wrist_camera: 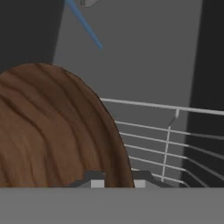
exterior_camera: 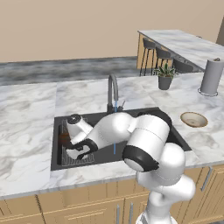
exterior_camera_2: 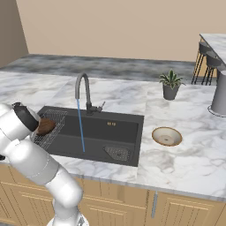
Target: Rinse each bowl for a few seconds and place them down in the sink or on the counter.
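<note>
The tool (exterior_camera: 80, 151), low at centre left of the left base frame, sits down in the sink (exterior_camera: 144, 114) over the wire rack (exterior_camera_2: 50, 132); whether its fingers are apart or together cannot be told. The brown bowl (wrist_camera: 48, 131) fills the hand frame's lower left. Water (exterior_camera_2: 80, 126) runs from the tap (exterior_camera_2: 81, 88). The tan bowl (exterior_camera_2: 166, 136) rests on the counter (exterior_camera_2: 185, 163), right of centre.

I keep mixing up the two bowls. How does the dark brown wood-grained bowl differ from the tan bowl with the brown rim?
The dark brown wood-grained bowl sits inside the black sink, over the wire rack; the tan bowl with the brown rim rests on the white marble counter, right of the sink. The brown one is streaked and dark, the tan one plain and light. The brown one has the arm beside it; the tan one stands alone. Both are round.
</note>
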Available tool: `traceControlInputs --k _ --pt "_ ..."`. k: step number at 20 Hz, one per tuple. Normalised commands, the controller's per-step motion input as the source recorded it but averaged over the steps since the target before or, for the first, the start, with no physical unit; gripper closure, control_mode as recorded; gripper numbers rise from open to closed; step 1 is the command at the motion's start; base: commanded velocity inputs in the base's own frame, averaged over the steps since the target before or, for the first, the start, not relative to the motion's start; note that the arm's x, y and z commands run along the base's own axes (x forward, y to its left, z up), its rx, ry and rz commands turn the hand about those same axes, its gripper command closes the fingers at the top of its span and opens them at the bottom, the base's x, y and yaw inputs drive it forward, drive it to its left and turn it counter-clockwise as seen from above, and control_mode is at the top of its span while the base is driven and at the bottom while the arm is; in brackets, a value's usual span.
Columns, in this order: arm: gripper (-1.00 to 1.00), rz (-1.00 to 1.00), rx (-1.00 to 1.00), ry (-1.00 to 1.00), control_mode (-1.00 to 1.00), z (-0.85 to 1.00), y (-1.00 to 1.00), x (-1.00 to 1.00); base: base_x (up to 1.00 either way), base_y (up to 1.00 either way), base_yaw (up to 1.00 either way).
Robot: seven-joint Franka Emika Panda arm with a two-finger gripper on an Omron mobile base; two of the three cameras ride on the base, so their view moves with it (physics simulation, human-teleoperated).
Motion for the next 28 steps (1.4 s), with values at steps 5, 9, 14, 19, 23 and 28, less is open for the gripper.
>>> traceControlInputs --k 5,9,14,19,23,28 --pt "1.00 0.00 0.00 0.00 -1.00 -0.35 0.01 0.00 0.00 0.00 0.00" --pt "1.00 0.00 0.00 0.04 -1.00 -0.38 0.08 0.00 0.00 0.00 0.00" --pt "-1.00 0.00 0.01 0.07 -1.00 -0.15 0.12 0.06 0.00 0.00 0.00" --pt "-1.00 0.00 0.04 0.04 -1.00 0.07 0.00 0.05 0.00 0.00 0.00" --pt "-1.00 0.00 0.04 0.01 -1.00 0.07 0.00 -0.01 0.00 0.00 0.00" --pt "-1.00 0.00 0.04 0.00 -1.00 0.05 0.00 -0.10 0.00 0.00 0.00"
